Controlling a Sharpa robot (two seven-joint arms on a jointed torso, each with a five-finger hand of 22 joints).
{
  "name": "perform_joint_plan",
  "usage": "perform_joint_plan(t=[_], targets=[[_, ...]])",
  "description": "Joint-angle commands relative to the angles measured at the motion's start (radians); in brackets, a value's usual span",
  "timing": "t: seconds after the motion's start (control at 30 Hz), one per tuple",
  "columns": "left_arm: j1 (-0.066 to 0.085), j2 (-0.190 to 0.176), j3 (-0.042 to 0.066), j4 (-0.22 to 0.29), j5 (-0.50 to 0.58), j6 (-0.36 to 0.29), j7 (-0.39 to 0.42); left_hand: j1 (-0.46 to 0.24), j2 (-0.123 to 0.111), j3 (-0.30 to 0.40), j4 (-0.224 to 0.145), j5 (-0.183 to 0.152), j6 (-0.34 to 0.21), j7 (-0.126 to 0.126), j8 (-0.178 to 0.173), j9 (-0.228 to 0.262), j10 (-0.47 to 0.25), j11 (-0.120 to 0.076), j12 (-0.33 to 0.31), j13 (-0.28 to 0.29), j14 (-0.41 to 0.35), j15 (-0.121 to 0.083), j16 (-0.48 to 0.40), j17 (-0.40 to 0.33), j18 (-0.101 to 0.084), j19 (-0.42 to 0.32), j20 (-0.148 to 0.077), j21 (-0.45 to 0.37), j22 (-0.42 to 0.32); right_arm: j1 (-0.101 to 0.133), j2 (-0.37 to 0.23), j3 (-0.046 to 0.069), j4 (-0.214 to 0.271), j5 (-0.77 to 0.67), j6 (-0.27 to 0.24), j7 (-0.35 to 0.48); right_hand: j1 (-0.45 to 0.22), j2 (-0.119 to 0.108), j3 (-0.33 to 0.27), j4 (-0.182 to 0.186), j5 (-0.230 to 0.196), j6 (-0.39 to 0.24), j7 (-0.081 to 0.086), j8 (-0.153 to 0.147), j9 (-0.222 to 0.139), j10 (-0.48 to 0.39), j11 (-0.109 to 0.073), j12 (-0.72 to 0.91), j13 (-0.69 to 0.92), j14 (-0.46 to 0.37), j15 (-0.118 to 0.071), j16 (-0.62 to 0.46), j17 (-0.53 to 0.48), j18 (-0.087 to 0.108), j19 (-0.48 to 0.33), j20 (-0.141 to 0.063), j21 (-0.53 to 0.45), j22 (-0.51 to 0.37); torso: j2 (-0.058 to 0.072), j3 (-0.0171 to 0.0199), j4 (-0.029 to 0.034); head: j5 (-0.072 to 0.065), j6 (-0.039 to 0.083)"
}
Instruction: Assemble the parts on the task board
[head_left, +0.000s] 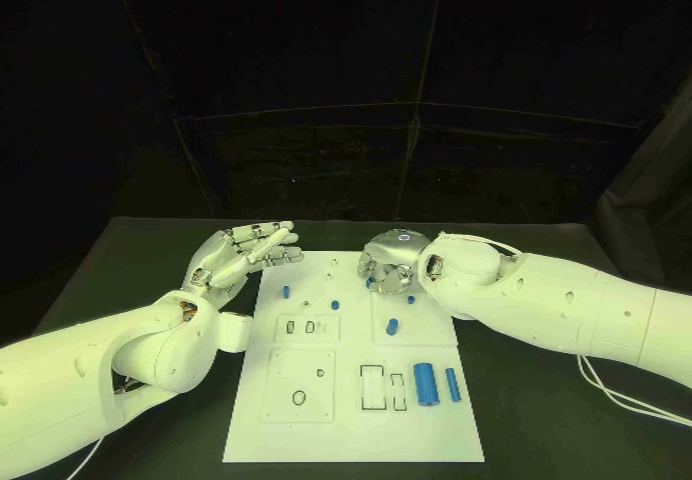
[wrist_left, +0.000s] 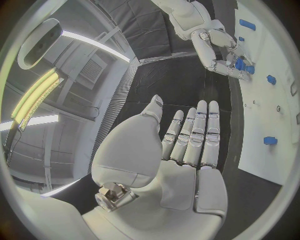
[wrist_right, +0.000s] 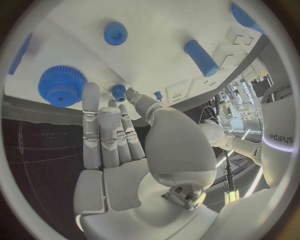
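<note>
left hand (head_left: 238, 255) spread, empty | right hand (head_left: 389, 265) pinches ribbed blue peg (wrist_right: 119, 92) | flat white board (head_left: 346, 430)

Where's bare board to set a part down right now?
Free: the near left corner of the task board, below the square recess, and the strip under the two blue cylinders. Crowded: the far end, where the right hand works among small blue parts; the left hand hovers beside that edge.

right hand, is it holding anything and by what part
The right hand pinches a small blue peg by its upper end, at the task board. The left hand holds nothing.
</note>
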Motion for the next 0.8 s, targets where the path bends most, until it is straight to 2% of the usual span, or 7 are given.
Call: perform_joint_plan(t=[0.03, 0.43, 0.6, 0.8], targets=[[0.002, 0.001, 0.001, -0.001, -0.005, 0.012, 0.0, 0.005, 0.008, 0.001, -0.007, -0.003, -0.007, 0.051, -0.005, -0.001, -0.007, -0.001, -0.007, -0.001, 0.005, 0.006, -0.005, -0.001, 0.012, 0.01, 0.001, -0.007, -0.002, 0.002, 0.006, 0.001, -0.01, 0.007, 0.033, 0.006, -0.001, 0.009, 0.003, 0.004, 0.007, 0.002, -0.002, 0.002, 0.002, 0.003, -0.001, 0.003, 0.001, 0.002, 0.007, 0.007, 0.003, 0.006, -0.007, -0.003, 0.004, 0.002, 0.0, -0.0001, -0.0006, -0.001, -0.001], [0.002, 0.003, 0.001, -0.005, -0.005, 0.015, -0.002, 0.007, 0.011, 0.003, -0.011, -0.003, -0.002, 0.052, -0.006, 0.0, -0.007, -0.001, -0.008, -0.001, 0.007, 0.006, -0.006, -0.001, 0.012, 0.012, 0.001, -0.009, -0.003, 0.002, 0.012, 0.0, -0.019, -0.007, 0.066, -0.002, 0.004, 0.012, 0.013, 0.01, 0.007, 0.019, -0.009, 0.006, 0.004, 0.022, -0.008, 0.006, 0.002, 0.004, 0.003, 0.023, 0.02, 0.007, -0.009, -0.006, 0.013, 0.006, 0.002, 0.0024, -0.0011, 0.004, -0.009], [0.002, 0.002, 0.001, -0.008, -0.005, 0.016, -0.002, 0.007, 0.011, 0.003, -0.011, -0.003, -0.002, 0.052, -0.006, 0.0, -0.007, -0.001, -0.008, -0.001, 0.007, 0.006, -0.006, -0.001, 0.012, 0.012, 0.001, -0.009, -0.003, 0.002, 0.01, 0.0, -0.019, -0.012, 0.066, -0.005, 0.004, 0.011, 0.014, 0.01, 0.007, 0.02, -0.009, 0.006, 0.004, 0.023, -0.008, 0.006, 0.002, 0.004, 0.002, 0.025, 0.021, 0.007, -0.009, -0.006, 0.014, 0.007, 0.002, 0.002, -0.0031, 0.005, -0.011], [0.002, 0.002, 0.001, -0.011, -0.005, 0.017, -0.002, 0.007, 0.011, 0.003, -0.011, -0.003, -0.002, 0.052, -0.006, 0.0, -0.007, -0.001, -0.008, -0.001, 0.007, 0.006, -0.006, -0.001, 0.012, 0.012, 0.001, -0.009, -0.003, 0.002, 0.009, 0.0, -0.017, -0.014, 0.052, -0.001, 0.003, 0.011, 0.016, 0.014, 0.011, 0.024, -0.011, 0.006, 0.004, 0.029, -0.009, 0.006, 0.002, 0.004, 0.001, 0.03, 0.026, 0.007, -0.01, -0.007, 0.017, 0.008, 0.002, 0.0013, -0.0003, 0.003, -0.012]])
